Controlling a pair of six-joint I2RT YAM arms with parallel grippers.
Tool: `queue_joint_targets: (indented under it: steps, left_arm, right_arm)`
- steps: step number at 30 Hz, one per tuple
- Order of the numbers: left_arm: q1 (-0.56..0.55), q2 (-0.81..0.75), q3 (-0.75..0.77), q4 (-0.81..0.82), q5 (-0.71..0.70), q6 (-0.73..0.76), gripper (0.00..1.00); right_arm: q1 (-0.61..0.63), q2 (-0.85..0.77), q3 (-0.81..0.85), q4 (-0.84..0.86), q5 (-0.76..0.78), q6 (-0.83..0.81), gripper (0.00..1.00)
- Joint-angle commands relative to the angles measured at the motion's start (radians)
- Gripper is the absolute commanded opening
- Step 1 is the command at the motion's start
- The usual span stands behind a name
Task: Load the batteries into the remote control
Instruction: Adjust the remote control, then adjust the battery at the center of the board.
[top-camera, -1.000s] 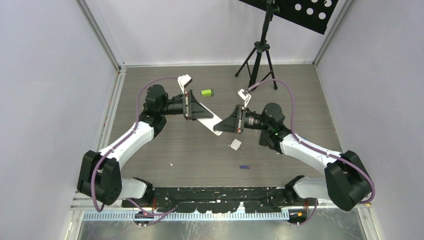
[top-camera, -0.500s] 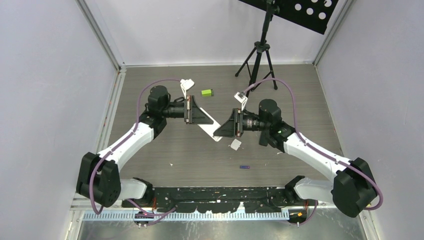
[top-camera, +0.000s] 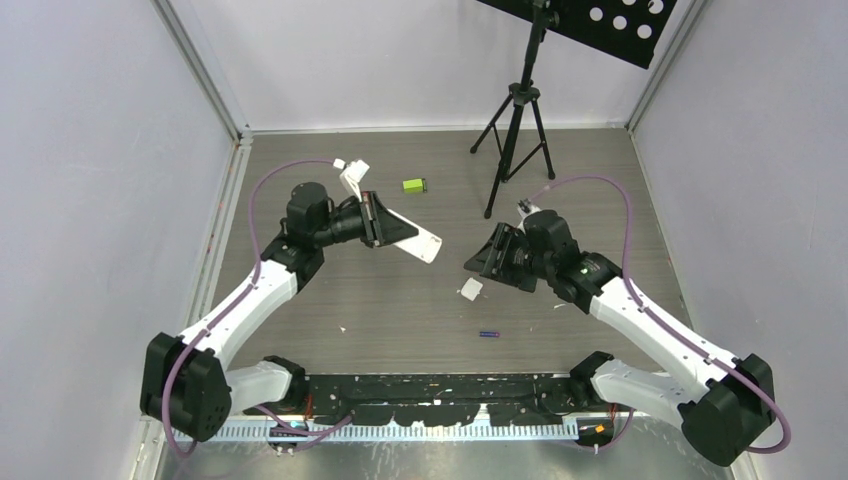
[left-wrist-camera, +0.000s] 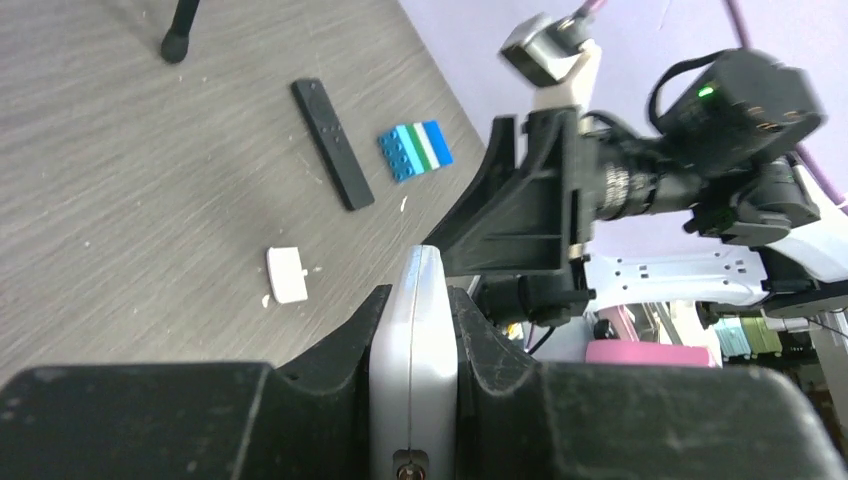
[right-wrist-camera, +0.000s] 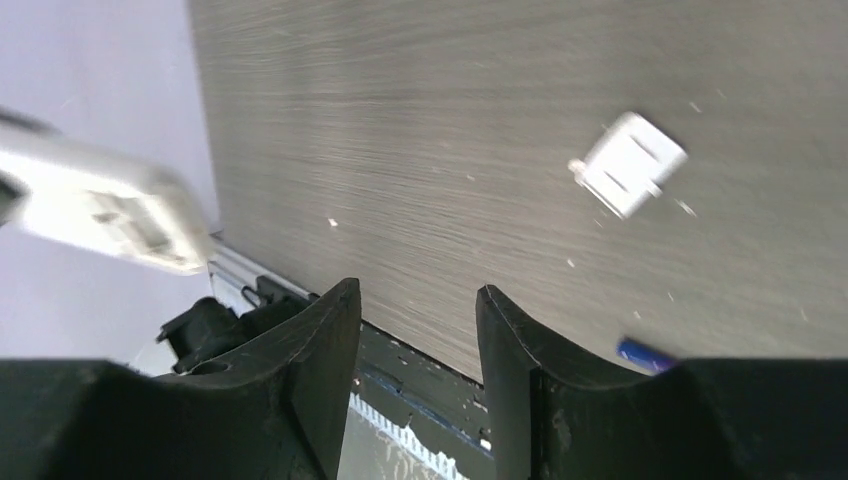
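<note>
Left arm (top-camera: 255, 290) stretched inward, jaws clamped on remote control (top-camera: 418, 243), right arm (top-camera: 650, 325) bent inward, jaws parted

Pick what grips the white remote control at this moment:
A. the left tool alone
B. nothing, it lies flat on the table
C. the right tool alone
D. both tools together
A: the left tool is shut on the white remote control, while the right tool stands open with nothing between its fingers, apart from the remote.
</note>
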Motion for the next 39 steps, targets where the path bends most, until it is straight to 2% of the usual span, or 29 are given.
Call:
queue_joint_targets:
  steps: [1,6,8,13,18,27,31,39]
  left_arm:
    - [0.001,-0.048,-0.046,0.267,-0.046,-0.057,0.0]
    - [0.001,-0.052,-0.047,0.262,-0.018,-0.069,0.0]
    - [0.002,-0.067,-0.049,0.252,-0.015,-0.073,0.0]
    - [0.007,-0.11,-0.013,0.23,-0.014,-0.078,0.0]
    - [0.025,-0.151,0.008,0.169,-0.034,-0.036,0.0]
    - [0.035,-0.239,0.007,0.007,-0.185,0.09,0.0]
    - [0.036,-0.256,0.023,-0.056,-0.242,0.133,0.0]
    - [0.036,-0.262,0.059,-0.116,-0.262,0.172,0.0]
  right_arm:
    - [0.009,0.002,-0.029,-0.181,0.116,0.115,0.51]
    - [0.117,0.022,-0.053,-0.204,0.188,-0.166,0.56]
    - [0.172,0.061,0.003,-0.251,0.223,-0.251,0.6]
    - [0.275,0.308,0.165,-0.429,0.369,-0.36,0.62]
    - [0.333,0.489,0.207,-0.526,0.416,-0.394,0.62]
    - [0.353,0.42,0.174,-0.464,0.329,-0.406,0.62]
    - [0.359,0.439,0.174,-0.483,0.307,-0.412,0.62]
    - [0.376,0.521,0.191,-0.495,0.303,-0.429,0.6]
